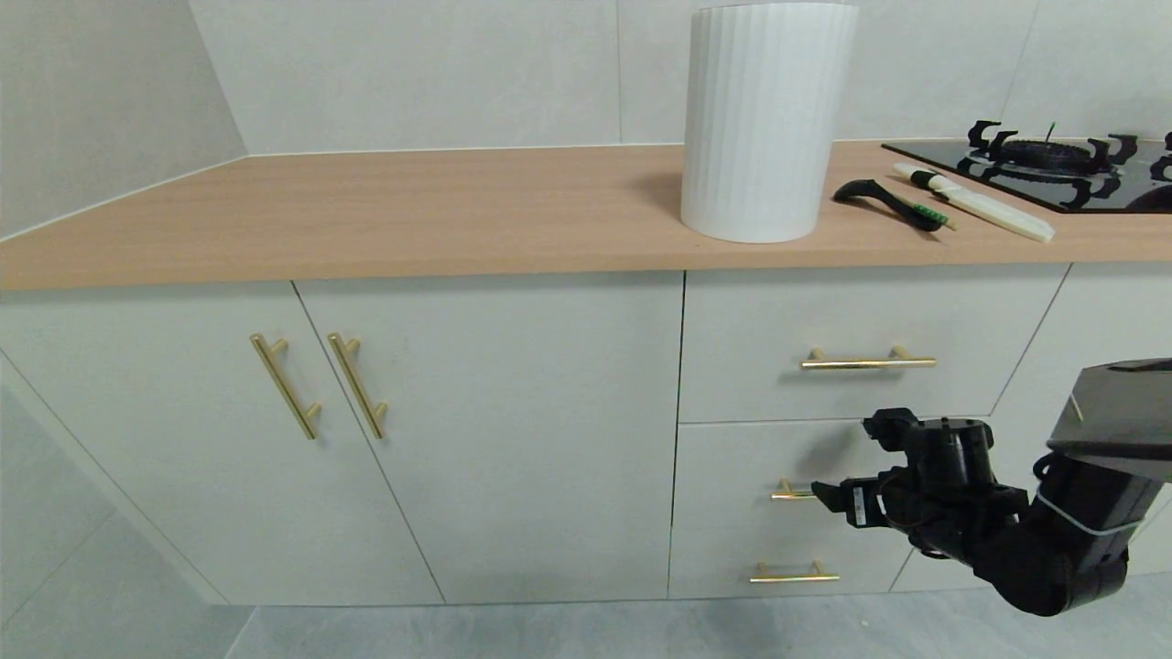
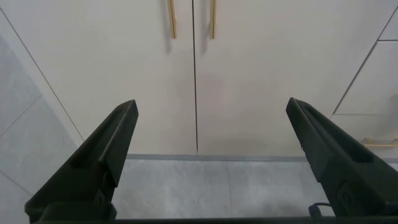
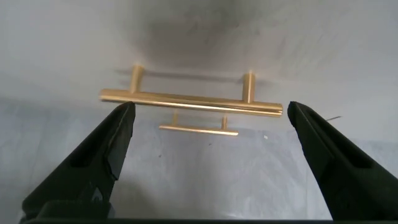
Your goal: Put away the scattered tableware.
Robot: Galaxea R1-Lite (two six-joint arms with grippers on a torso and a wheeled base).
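On the wooden countertop [image 1: 412,210] lie a black-handled utensil [image 1: 884,199] and a white knife [image 1: 975,203], to the right of a tall white ribbed container [image 1: 760,119]. My right gripper [image 1: 838,476] hangs low in front of the drawers, open, level with the middle drawer's gold handle [image 1: 789,494]. In the right wrist view that handle [image 3: 186,99] lies straight ahead of the right gripper [image 3: 209,107], between its spread fingers and untouched. My left gripper [image 2: 211,104] is open and holds nothing, facing the double cabinet doors [image 2: 196,81].
A black gas hob [image 1: 1053,160] sits at the counter's far right. The drawer stack has a top handle [image 1: 868,362] and a bottom handle [image 1: 795,576]. Two gold door handles [image 1: 320,384] stand on the left cabinet. Grey tiled floor [image 1: 549,631] lies below.
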